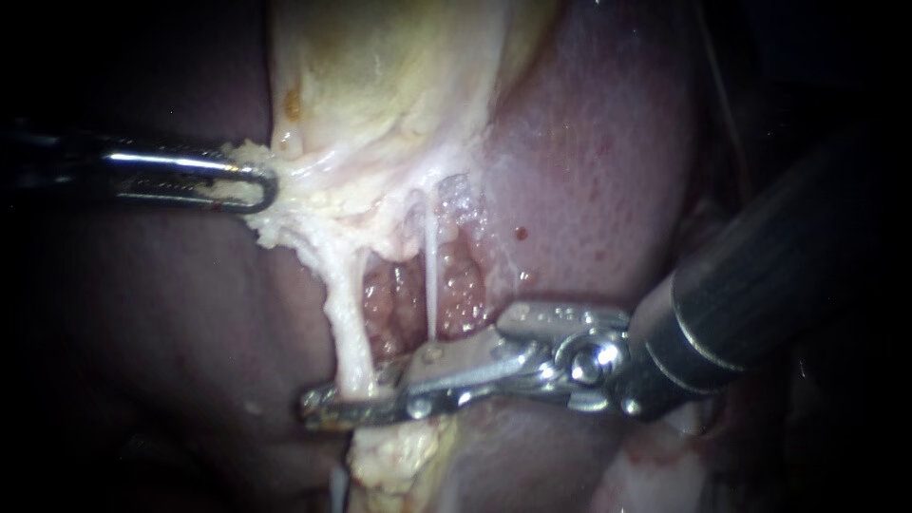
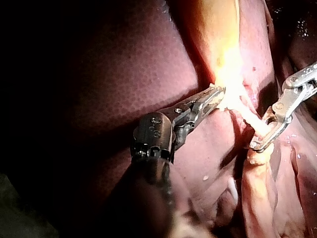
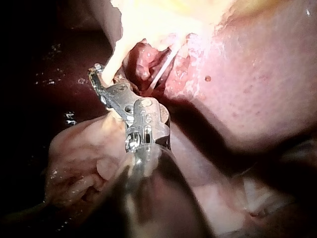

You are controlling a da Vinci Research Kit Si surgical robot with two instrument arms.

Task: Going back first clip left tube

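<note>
The gallbladder (image 1: 380, 76) hangs pale yellow over the liver (image 1: 589, 171). Two tubes run down from its lower edge: a thick pale left tube (image 1: 347, 323) and a thin white right tube (image 1: 431, 275). My left instrument (image 1: 258, 186) comes in from the left, its jaws shut on the gallbladder's fringe beside the tubes' origin; the left wrist view shows that same grip on the gallbladder (image 2: 214, 97). My right instrument (image 1: 356, 391) reaches across from the right, with its long metal jaws closed around the left tube low down. No clip shows apart from the jaws.
Bumpy red tissue (image 1: 408, 304) lies exposed between the two tubes. A lump of pale fatty tissue (image 1: 399, 461) hangs below my right instrument's jaws. Dark liver (image 1: 171, 313) fills the left side.
</note>
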